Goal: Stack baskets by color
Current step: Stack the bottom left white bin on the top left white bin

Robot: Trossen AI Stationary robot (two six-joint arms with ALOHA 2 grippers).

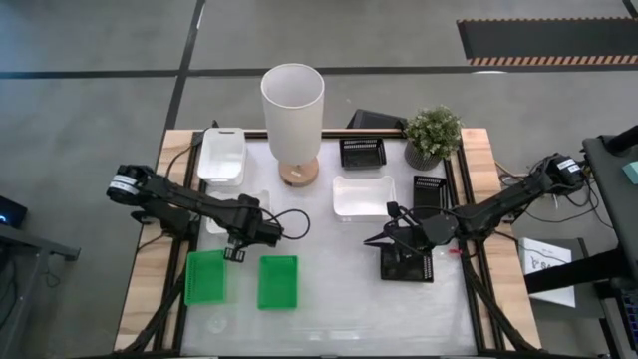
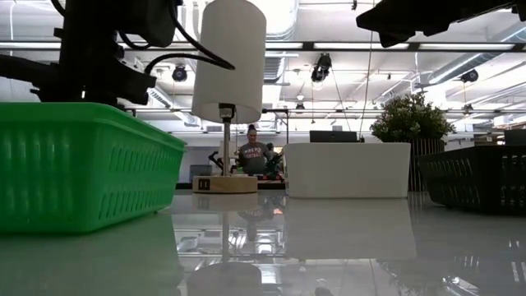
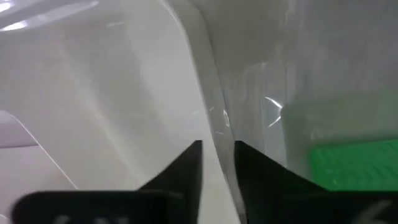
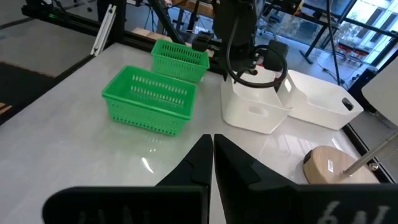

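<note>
Evidently the left gripper (image 3: pixel 217 165) is at the small white plastic basket with rounded corners (image 4: pixel 252 115). This basket sits open side up and level on the table, left of centre, just behind the two bright green mesh-walled plastic baskets (image 1: pixel 205 277). In the left wrist view the two dark fingers (image 3: pixel 186 171) stand close on either side of the basket's thin upright wall, and they appear to pinch it just below the rim. A smooth moulded tray like this is probably very light and fairly stiff. It is also likely slick, so a pinch on a single wall may let it swing or slip, and a hold at the middle of a wall should keep it level better than one near a corner. From above, the arm covers most of the basket, so I cannot tell for sure which way its long side runs. It seems to lie roughly crosswise to the second white basket (image 1: pixel 221 156) at the table's far left, with the long axis running from left to right. The third white basket (image 1: pixel 364 196) lies near the centre with its long axis across the table. The right gripper (image 4: pixel 211 158) waits with its fingers pressed together on nothing, above a black perforated basket (image 1: pixel 407 265) on the right.
</note>
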